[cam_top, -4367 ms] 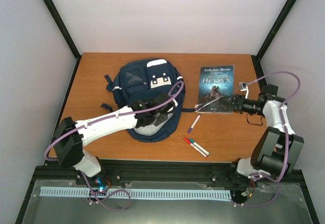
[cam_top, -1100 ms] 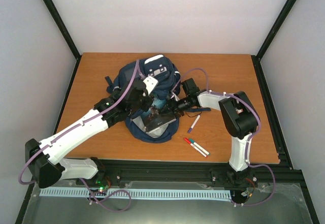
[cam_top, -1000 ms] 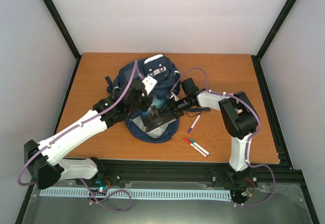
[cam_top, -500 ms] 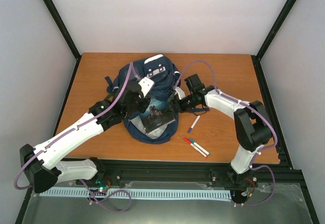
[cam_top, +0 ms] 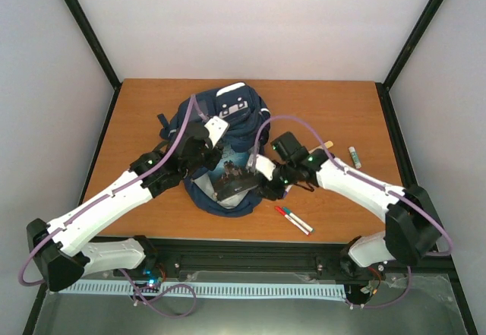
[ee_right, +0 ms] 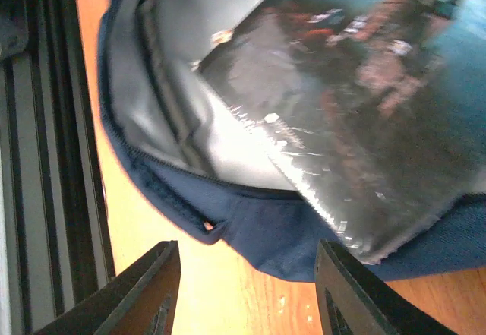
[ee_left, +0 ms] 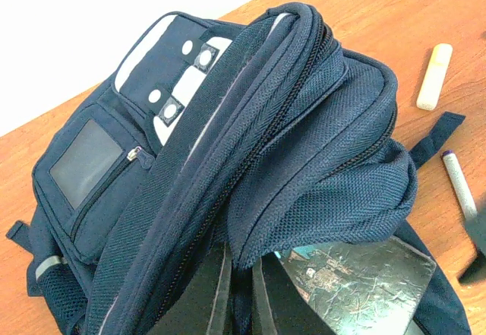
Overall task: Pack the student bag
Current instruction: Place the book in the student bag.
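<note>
The student bag (cam_top: 228, 118) lies in the middle of the table, navy with a white patch, its mouth facing the near edge. My left gripper (cam_top: 211, 153) is shut on the bag's upper flap (ee_left: 319, 160) and holds it raised; in the left wrist view its fingers (ee_left: 241, 297) pinch the fabric. A dark glossy book (cam_top: 231, 181) sits partly inside the mouth, its corner sticking out (ee_right: 364, 115). My right gripper (cam_top: 267, 186) is open and empty just beside the bag's lower right rim (ee_right: 250, 221), its fingers (ee_right: 148, 293) wide apart over the wood.
Two markers (cam_top: 293, 219) lie near the front edge right of the bag. A yellow highlighter (ee_left: 434, 86) and a purple marker (ee_left: 460, 184) lie right of the bag. A small tube (cam_top: 355, 156) lies further right. The black rail (ee_right: 45, 160) runs along the table's near edge.
My right gripper has let go of the book and drawn back toward the near edge beside the bag's rim. The book stays in the mouth. My left gripper still holds the flap up.
</note>
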